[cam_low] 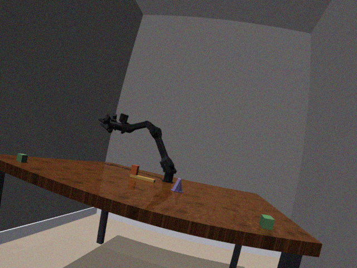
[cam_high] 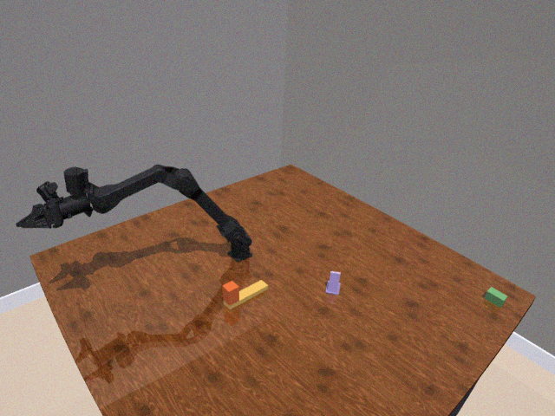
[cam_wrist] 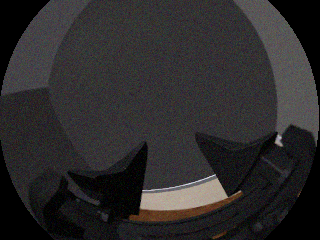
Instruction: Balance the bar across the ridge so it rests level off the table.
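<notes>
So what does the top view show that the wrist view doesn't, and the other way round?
Only the top view: the yellow bar, orange block, purple ridge and a green block.
Only the wrist view: the open gap between the jaws, with nothing in it.
Both: the jaws, wooden table, pale floor and grey walls.

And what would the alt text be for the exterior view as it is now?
A black robot arm reaches out over a wooden table, its open gripper raised well above a yellow bar with an orange block at one end. A purple wedge stands near the arm's foot, and two green blocks sit towards opposite ends of the table.
</notes>
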Tool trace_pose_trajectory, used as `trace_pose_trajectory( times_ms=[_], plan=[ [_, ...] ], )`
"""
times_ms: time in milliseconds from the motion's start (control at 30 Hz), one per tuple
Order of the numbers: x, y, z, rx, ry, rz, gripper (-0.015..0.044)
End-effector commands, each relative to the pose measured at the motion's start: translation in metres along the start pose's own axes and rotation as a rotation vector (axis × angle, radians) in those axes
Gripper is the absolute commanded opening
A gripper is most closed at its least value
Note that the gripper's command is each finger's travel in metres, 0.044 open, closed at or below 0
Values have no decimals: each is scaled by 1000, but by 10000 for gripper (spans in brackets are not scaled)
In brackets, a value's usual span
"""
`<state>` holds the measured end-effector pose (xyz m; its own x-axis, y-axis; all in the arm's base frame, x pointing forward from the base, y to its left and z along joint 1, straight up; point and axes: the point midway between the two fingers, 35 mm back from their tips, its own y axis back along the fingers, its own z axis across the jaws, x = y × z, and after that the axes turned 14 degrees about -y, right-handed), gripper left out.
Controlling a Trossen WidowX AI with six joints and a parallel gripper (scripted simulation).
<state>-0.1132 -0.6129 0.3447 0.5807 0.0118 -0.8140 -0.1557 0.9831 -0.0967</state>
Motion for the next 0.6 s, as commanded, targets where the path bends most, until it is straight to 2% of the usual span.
trace_pose_trajectory(
  times_ms=[0,567],
  plan=[
    [25,-3,19,10,72,68,315],
    [141,17,119,-62,467,415,315]
  ],
)
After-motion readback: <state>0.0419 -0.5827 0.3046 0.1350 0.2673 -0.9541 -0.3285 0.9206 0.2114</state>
